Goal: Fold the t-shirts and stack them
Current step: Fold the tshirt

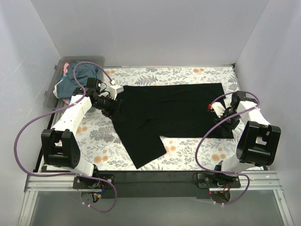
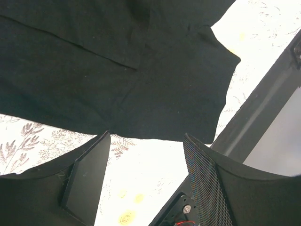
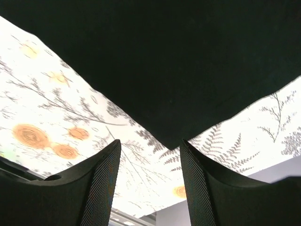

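A: State of left gripper (image 2: 146,141)?
B: Fingers wide, empty; the black t-shirt (image 2: 141,84) edge lies just past the tips.
A: And right gripper (image 3: 149,149)?
B: Wide too, holding nothing. Shirt corner points into the gap, flat on floral cloth (image 3: 56,113).

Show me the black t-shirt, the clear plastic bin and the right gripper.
black t-shirt (image 1: 174,106), top external view, middle of its body.
clear plastic bin (image 1: 51,88), top external view, its left wall.
right gripper (image 3: 149,147), right wrist view, midway between its fingertips.
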{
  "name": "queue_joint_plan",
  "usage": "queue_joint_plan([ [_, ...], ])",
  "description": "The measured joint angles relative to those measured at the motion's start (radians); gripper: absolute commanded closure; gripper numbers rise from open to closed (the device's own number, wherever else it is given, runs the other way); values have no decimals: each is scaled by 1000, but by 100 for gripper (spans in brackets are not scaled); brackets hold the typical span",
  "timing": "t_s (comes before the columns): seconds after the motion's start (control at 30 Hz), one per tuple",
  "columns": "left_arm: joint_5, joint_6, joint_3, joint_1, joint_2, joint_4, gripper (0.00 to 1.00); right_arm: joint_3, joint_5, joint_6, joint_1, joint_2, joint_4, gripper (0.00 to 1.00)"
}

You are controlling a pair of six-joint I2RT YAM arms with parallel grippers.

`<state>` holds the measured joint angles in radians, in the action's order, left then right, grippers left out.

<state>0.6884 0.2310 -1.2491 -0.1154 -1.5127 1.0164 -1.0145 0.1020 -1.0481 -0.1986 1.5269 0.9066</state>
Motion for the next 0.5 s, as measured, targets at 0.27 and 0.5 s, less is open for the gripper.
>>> queue_joint_plan([
  [0.27, 42, -8, 3, 0, -13, -7, 38, -37, -56, -47, -64, 72, -18, 39],
  [0.5, 60, -26, -40, 0, -86, -23, 38, -39, -122, -72, -82, 101, -19, 39],
])
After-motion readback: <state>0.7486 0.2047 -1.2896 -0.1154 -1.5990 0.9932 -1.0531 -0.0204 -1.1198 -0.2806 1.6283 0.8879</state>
